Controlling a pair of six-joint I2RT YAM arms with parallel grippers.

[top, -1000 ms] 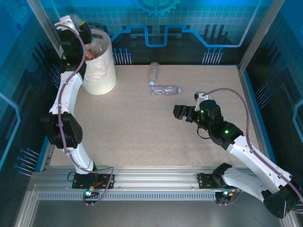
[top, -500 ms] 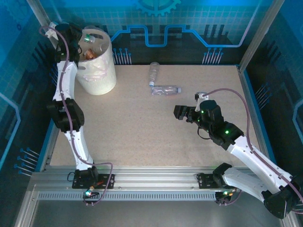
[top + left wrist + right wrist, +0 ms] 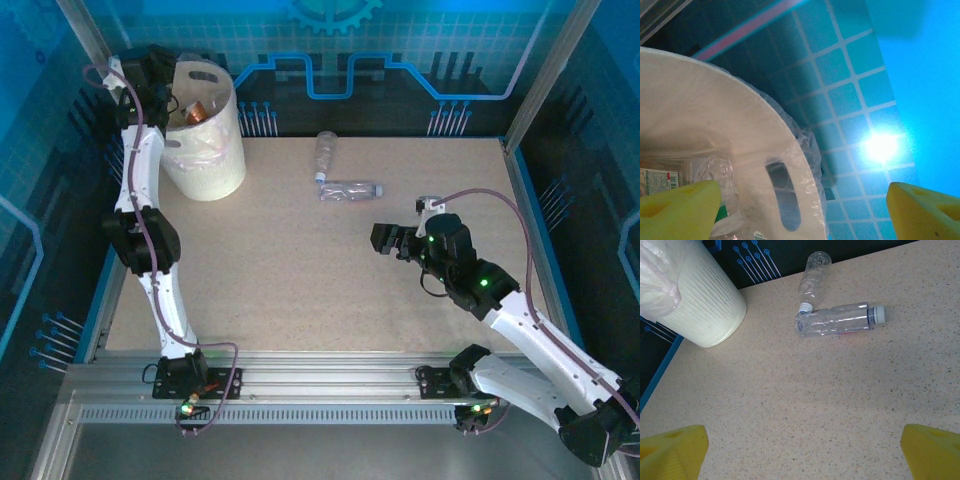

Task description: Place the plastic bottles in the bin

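Note:
The bin (image 3: 215, 150) is a white bucket with a liner, standing at the table's back left corner. My left gripper (image 3: 158, 72) hovers at its left rim, open and holding nothing. In the left wrist view the left gripper (image 3: 802, 210) spans the bin wall (image 3: 715, 115) with its oval cut-out, and a clear bottle (image 3: 715, 172) lies inside. Two clear plastic bottles lie touching mid-table, one (image 3: 325, 152) behind the other (image 3: 350, 189). My right gripper (image 3: 385, 240) is open a short way in front of them. From the right gripper (image 3: 801, 455) I see both bottles (image 3: 814, 280) (image 3: 837, 322) ahead.
The bin (image 3: 700, 300) shows at the upper left of the right wrist view. A blue rail (image 3: 525, 215) edges the table on the right, and posts stand at the back corners. Bare tabletop (image 3: 270, 270) lies between the arms.
The left gripper has opened and shifted from above the bin toward its left rim. The right gripper has edged slightly to the right.

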